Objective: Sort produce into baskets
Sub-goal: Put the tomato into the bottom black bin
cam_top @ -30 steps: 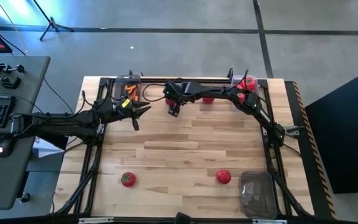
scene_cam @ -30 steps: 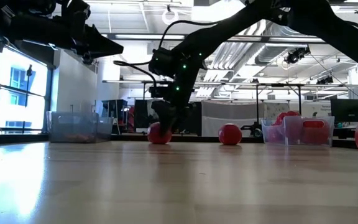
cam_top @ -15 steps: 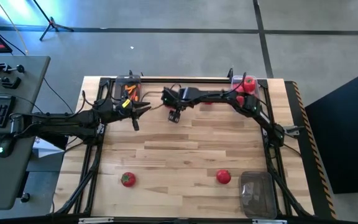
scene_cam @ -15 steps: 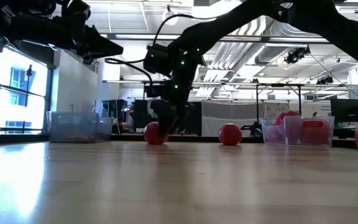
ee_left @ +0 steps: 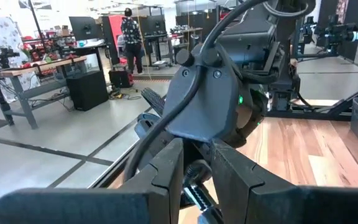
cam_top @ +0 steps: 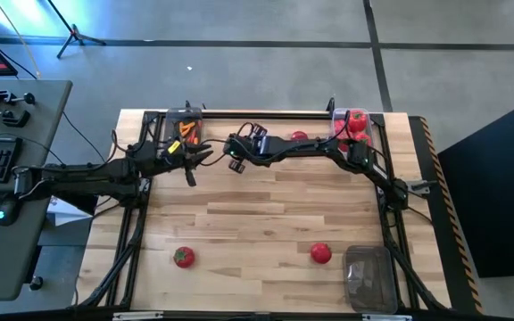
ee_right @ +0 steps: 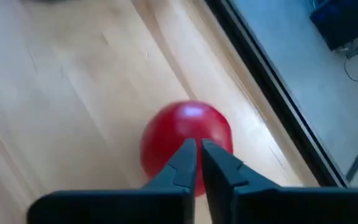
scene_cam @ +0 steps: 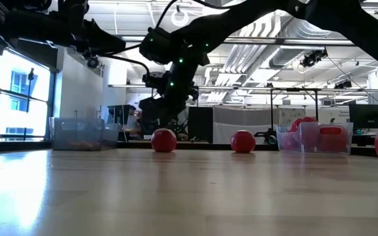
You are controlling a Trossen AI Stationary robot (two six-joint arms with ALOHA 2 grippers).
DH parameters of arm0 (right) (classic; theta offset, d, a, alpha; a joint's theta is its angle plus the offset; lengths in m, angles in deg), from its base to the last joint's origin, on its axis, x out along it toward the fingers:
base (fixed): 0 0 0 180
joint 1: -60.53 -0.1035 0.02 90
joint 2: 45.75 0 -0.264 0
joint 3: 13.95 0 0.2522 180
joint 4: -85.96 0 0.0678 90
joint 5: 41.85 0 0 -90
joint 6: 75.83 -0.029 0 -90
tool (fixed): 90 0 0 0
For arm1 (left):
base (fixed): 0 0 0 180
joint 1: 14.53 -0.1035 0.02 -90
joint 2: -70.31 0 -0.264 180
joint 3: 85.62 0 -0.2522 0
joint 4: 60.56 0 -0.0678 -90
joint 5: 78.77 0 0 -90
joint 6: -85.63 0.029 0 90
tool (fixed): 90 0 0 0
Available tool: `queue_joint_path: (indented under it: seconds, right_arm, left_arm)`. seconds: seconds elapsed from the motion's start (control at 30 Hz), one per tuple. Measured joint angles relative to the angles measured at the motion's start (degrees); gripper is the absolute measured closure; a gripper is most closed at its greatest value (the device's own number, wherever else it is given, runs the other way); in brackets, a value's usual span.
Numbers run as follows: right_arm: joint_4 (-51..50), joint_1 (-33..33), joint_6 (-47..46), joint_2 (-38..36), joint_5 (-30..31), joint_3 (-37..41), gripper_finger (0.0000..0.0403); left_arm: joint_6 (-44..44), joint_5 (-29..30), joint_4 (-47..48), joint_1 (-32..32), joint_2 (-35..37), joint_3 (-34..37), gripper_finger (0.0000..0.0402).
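Observation:
My right gripper (ee_right: 197,152) is shut, with nothing between its fingers. It points slantwise down at a red tomato (ee_right: 185,140) that sits on the table by the far edge (scene_cam: 163,140). My left gripper (ee_left: 197,158) hangs level above the far left of the table (cam_top: 199,159), its fingers a narrow gap apart around nothing. Three baskets stand on the table. The far-left one (cam_top: 184,127) holds orange carrots. The far-right one (cam_top: 353,125) holds red pieces. The near-right one (cam_top: 368,276) looks bare. My right gripper's shut fingertips (ee_right: 188,163) stand over the near side of the tomato's top (ee_right: 188,124), coming slantwise from above. Whether they touch it I cannot tell. The tomato rests on the table.
More tomatoes lie loose: one at the near left (cam_top: 183,257), one at the near right (cam_top: 320,253), one by the far edge (cam_top: 299,137). The two grippers stand close together at the far left. A dark frame rail (ee_right: 272,99) runs along the table's far edge.
My right gripper has swung toward the table's left along the far edge, turned and risen a little. Its fingers were down around the tomato and now stand above it. The tomato has rolled slightly left and stayed on the table.

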Motion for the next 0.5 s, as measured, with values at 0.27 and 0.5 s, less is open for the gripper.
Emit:
queue_joint_path:
  seconds: [0.27, 0.5]
  right_arm:
    - [2.6, 4.6, -5.0, -0.1, -4.4, 0.0, 0.0391]
    - [2.5, 6.0, -7.1, 2.0, -8.2, -0.2, 0.04]
  left_arm:
    - [0.0, 0.0, 2.0, 0.0, 1.8, 0.0, 0.0335]
    - [-0.1, 0.0, 2.5, 0.0, 1.7, 0.0, 0.0335]
